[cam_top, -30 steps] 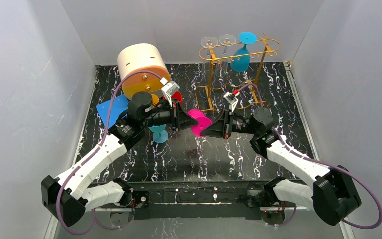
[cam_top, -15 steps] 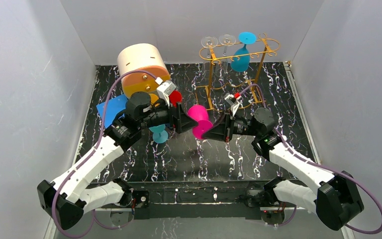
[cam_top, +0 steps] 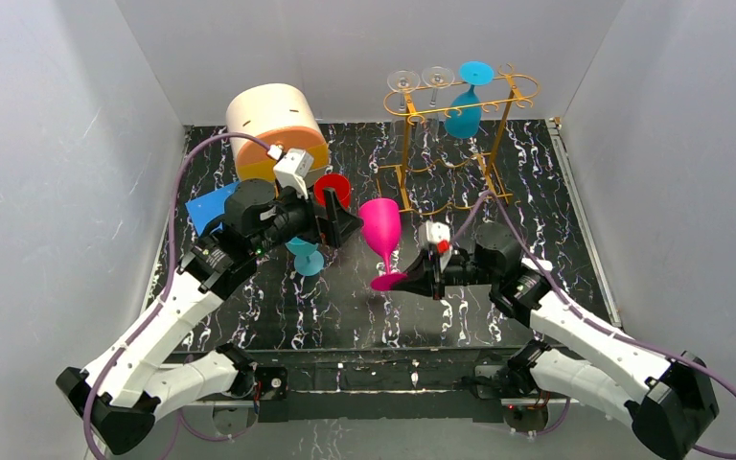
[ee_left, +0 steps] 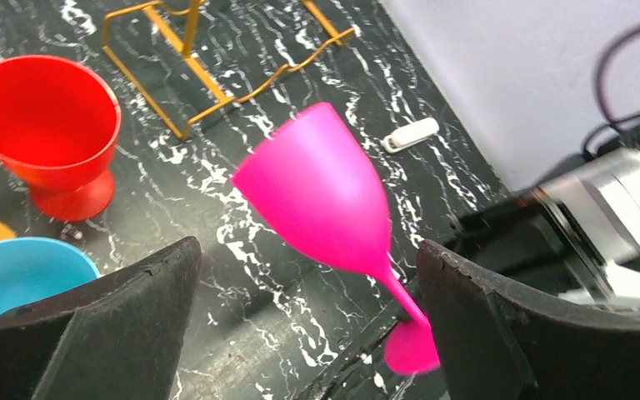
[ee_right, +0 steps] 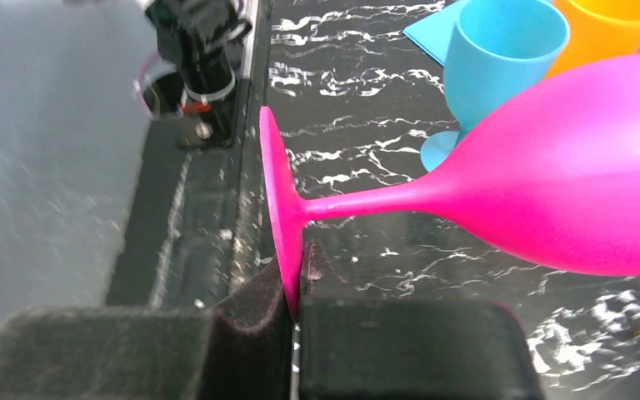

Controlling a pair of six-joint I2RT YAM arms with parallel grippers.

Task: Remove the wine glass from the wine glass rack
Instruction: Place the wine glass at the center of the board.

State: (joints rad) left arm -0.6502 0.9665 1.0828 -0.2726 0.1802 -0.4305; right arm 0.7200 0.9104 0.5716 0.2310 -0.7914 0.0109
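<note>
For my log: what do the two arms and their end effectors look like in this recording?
The left arm and right arm have white link shells with black joints. A purple cable loops along each arm to a small white camera block at the wrist. The left end effector and right end effector are black and tapering, with dark matte finger pads.
</note>
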